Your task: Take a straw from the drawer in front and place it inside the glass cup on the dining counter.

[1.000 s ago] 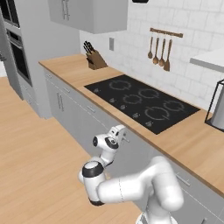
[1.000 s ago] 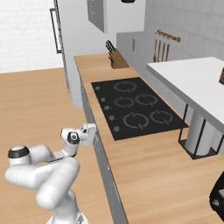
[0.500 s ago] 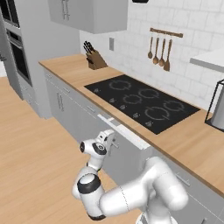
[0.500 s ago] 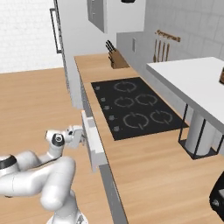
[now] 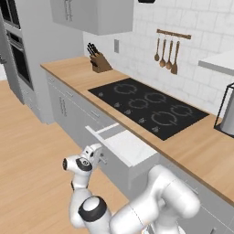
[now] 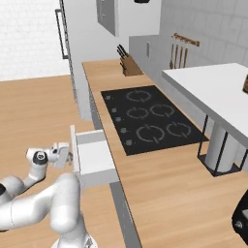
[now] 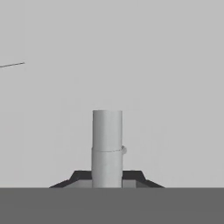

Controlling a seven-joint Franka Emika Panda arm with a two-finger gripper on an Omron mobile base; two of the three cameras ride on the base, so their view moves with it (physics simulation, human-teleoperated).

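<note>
The light-grey drawer [image 5: 124, 147] under the wall counter stands pulled out, its pale inside [image 6: 95, 158] open to view. My gripper [image 5: 100, 157] sits at the drawer's front, shut on the slim bar handle [image 7: 107, 146]. In the hand view the bar runs upright between the two dark fingertips [image 7: 82, 177], close against the flat grey drawer front. From the right base view, the gripper [image 6: 70, 156] is at the left face of the drawer. I cannot make out the straw in the drawer. The glass cup is out of view.
A black cooktop [image 5: 151, 107] lies in the wood wall counter [image 5: 77, 75] just behind the drawer, with a knife block [image 5: 99, 61] further along. Utensils [image 5: 167, 55] hang on the tiled wall. A white-topped wall shelf juts out above a black-framed object at the right. Wood floor [image 5: 27, 151] lies open to the left.
The drawer went from closed to pulled well out. My hand, holding the handle, drew back from the cabinet front towards the floor side, and the arm folded lower.
</note>
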